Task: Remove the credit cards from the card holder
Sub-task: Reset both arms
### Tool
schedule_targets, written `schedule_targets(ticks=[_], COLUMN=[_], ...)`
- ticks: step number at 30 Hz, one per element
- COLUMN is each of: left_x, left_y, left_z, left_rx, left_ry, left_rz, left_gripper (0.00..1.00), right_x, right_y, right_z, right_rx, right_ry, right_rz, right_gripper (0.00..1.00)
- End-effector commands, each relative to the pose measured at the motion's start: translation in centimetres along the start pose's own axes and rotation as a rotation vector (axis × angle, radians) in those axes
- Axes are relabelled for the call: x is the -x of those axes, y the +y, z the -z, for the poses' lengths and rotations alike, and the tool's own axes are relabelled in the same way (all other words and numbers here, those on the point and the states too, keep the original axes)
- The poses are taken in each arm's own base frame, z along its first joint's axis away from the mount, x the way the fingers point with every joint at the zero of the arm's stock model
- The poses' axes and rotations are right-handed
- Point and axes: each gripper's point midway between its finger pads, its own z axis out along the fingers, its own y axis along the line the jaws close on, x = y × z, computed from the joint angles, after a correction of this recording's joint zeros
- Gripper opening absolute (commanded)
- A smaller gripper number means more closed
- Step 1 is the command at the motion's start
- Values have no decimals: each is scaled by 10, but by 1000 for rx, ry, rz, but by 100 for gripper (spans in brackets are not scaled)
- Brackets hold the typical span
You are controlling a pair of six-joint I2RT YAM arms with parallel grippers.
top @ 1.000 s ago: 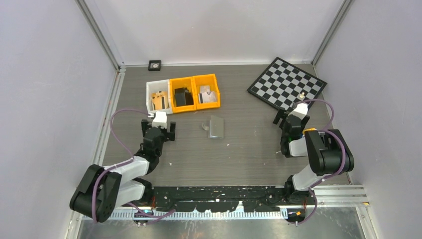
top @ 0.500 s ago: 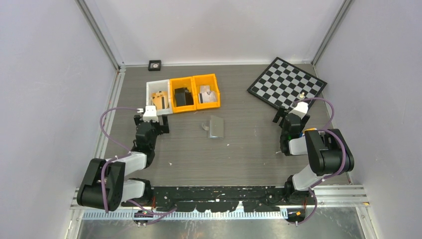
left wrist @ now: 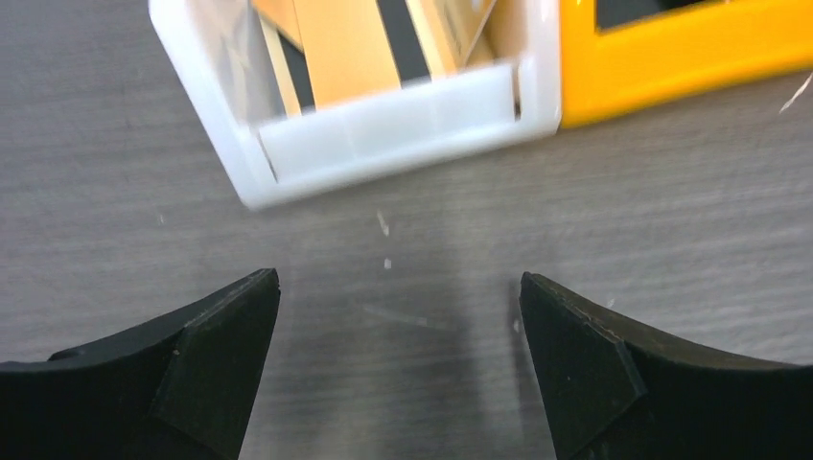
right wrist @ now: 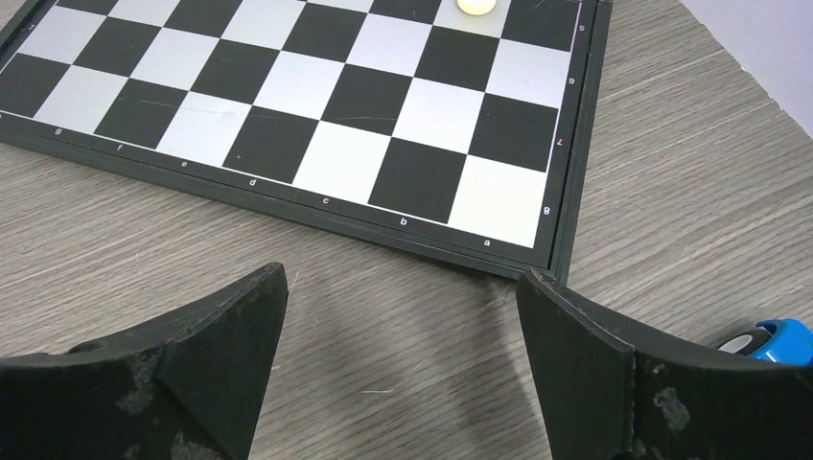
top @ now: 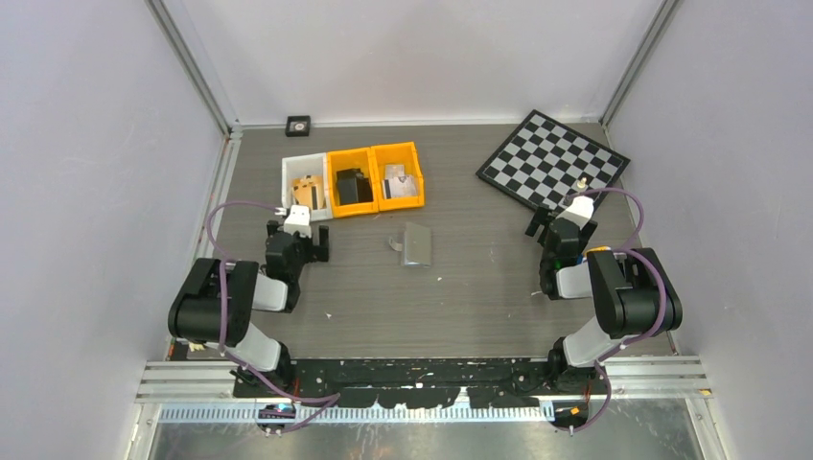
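Observation:
The silver-grey card holder (top: 416, 245) lies flat near the table's middle, its small tab (top: 393, 243) pointing left. No credit card shows; whether any are inside the holder I cannot tell. My left gripper (top: 298, 233) is open and empty, low over the table to the left of the holder, just in front of the white bin (top: 306, 187). In the left wrist view the gripper (left wrist: 398, 316) faces that bin (left wrist: 383, 129). My right gripper (top: 559, 218) is open and empty at the chessboard's near edge, far right of the holder; it also shows in the right wrist view (right wrist: 403, 287).
Three bins stand in a row behind the holder: the white one with tan wooden pieces, an orange one (top: 352, 182) with a black part, an orange one (top: 400, 177) with a grey part. A chessboard (top: 554, 158) lies back right with a pale piece (right wrist: 476, 5). A small black square (top: 298, 124) sits at the back wall.
My left arm has folded back, and its gripper has moved a little left and farther from me, toward the white bin. The right arm and the card holder have not moved.

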Motion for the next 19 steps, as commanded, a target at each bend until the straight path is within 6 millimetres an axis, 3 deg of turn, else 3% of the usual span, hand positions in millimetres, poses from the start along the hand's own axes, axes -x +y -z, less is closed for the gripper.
schedule_targets(ticks=[1,5,8,19], left_x=[56,52,52,51], left_y=[5,3,20,19], left_z=[-12,-16,-21,-22], left_rx=[9,-3,89,82], left_ry=[-176,-126,-101,-98], left_rz=[-8,-14,38,35], left_gripper=[100,100,100,100], right_x=[23,23,23,23], right_y=[0,0,0,0], right_z=[-5,-5,-5,-5], right_rx=[-20,-17,-17,-17], right_ry=[-69,-69,-68,-69], right_rz=[-41,-40,-41,-41], right_gripper=[94,94,94,95])
